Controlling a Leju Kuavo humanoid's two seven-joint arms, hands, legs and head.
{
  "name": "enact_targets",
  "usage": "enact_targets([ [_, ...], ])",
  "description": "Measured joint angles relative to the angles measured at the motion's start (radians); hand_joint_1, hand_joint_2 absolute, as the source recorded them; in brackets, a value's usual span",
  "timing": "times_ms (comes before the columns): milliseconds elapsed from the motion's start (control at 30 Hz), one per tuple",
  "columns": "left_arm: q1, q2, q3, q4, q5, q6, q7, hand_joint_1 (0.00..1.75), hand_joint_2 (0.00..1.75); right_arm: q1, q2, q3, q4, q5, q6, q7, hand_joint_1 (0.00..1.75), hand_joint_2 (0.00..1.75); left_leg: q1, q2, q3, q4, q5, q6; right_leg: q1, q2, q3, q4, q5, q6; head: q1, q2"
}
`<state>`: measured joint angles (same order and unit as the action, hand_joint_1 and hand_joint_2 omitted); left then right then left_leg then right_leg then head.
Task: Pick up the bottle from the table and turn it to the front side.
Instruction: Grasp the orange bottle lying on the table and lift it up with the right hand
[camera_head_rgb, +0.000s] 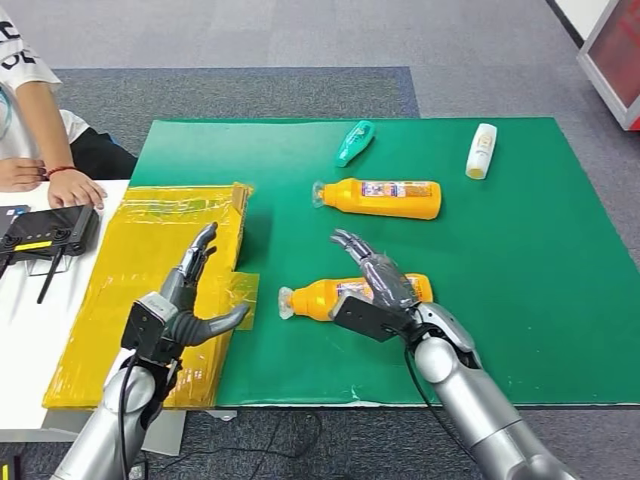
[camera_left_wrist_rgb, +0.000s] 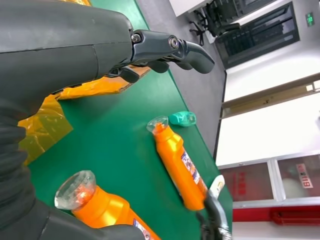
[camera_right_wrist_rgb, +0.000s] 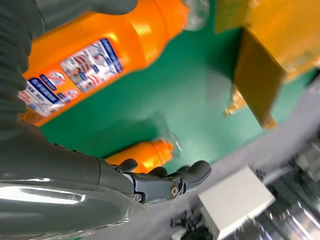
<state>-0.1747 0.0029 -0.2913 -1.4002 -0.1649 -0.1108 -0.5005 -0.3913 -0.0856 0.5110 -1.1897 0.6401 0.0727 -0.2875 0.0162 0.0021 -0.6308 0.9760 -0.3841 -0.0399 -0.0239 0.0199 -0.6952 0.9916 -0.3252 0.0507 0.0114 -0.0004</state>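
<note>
A person's hand (camera_head_rgb: 73, 187) rests at the table's left edge beside a black device (camera_head_rgb: 51, 232). Yellow taped sheet (camera_head_rgb: 143, 290) covers the green mat's (camera_head_rgb: 528, 280) left edge. Left hand (camera_head_rgb: 185, 295) hovers over the sheet, fingers apart, holding nothing.

Near orange bottle (camera_head_rgb: 324, 298) lies on its side close to the mat's front edge, cap pointing left, label partly up. Right hand (camera_head_rgb: 377, 285) sits over its body, fingers extended; whether it touches the bottle is not clear, and no closed grip shows. Second orange bottle (camera_head_rgb: 381, 198) lies mid-mat; teal bottle (camera_head_rgb: 355, 142) and white bottle (camera_head_rgb: 481, 150) lie near the back edge.

Judgement: bottle not yet lifted; grasp, lift and turn remain.
</note>
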Motion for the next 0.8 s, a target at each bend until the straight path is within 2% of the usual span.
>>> enact_targets([
  [300, 0.003, -0.001, 0.015, 0.009, -0.003, 0.0, -0.001, 0.0, 1.75, -0.115, -0.076, 0.099, 0.114, 0.026, 0.115, 0.085, 0.0, 1.75, 0.0, 0.0, 0.0, 0.0, 0.0, 0.0, 0.0, 0.0, 0.0, 0.0, 0.001, 0.001, 0.0, 0.0],
  [600, 0.022, 0.0, 0.036, 0.011, -0.004, 0.004, -0.003, 0.0, 1.75, -0.189, -0.162, 0.172, 0.156, 0.022, 0.159, 0.15, 0.0, 1.75, 0.0, 0.0, -0.001, 0.0, 0.0, 0.0, 0.0, 0.0, 0.0, 0.0, 0.001, 0.001, 0.0, 0.0],
  [800, 0.032, 0.001, 0.052, 0.011, -0.004, 0.003, -0.005, 0.0, 1.75, -0.219, -0.218, 0.198, 0.158, 0.0, 0.196, 0.162, 0.0, 1.75, 0.0, 0.0, -0.001, 0.0, 0.0, 0.0, 0.0, 0.0, 0.0, 0.0, 0.001, 0.001, 0.0, 0.0],
])
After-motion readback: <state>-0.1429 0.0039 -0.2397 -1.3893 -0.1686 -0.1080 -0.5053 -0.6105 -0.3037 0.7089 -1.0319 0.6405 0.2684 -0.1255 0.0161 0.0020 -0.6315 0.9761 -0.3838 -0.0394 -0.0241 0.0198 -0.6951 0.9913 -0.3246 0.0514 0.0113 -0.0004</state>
